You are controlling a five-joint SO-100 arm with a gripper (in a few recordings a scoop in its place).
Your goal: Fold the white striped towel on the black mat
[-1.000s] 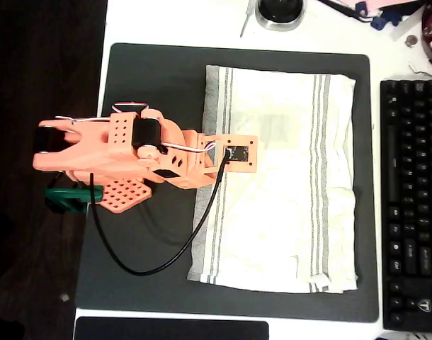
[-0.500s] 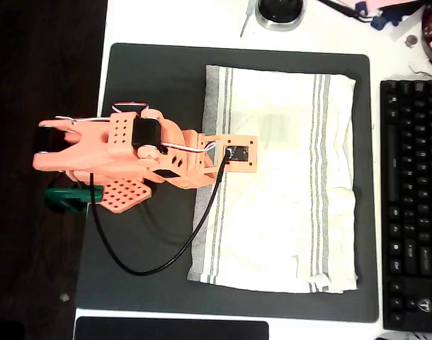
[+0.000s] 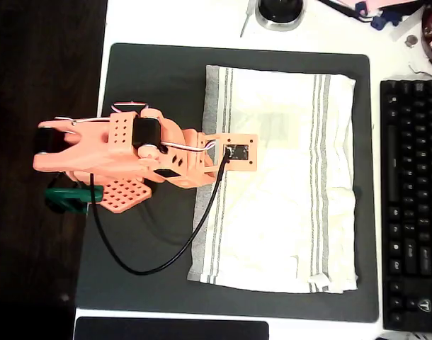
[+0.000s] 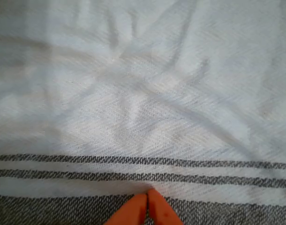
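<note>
While the cream-white, grey-striped cloth towel point(image 3: 276, 180) lies spread flat on the dark charcoal rectangular mat point(image 3: 152, 78), the orange fingers point(image 4: 148, 209) hover clenched together over its left striped edge; next they must open and pinch it.

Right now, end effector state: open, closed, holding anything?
End effector: closed, fingertips together over the grey striped edge of the white striped towel; whether any cloth is pinched cannot be told.

Cream-white striped towel point(image 3: 280, 184) with thin grey stripes near 2 opposite edges, on a dark charcoal mat point(image 3: 152, 78). Orange arm point(image 3: 124, 152), orange fingertips point(image 4: 133, 213), black cable point(image 3: 159, 265).
</note>
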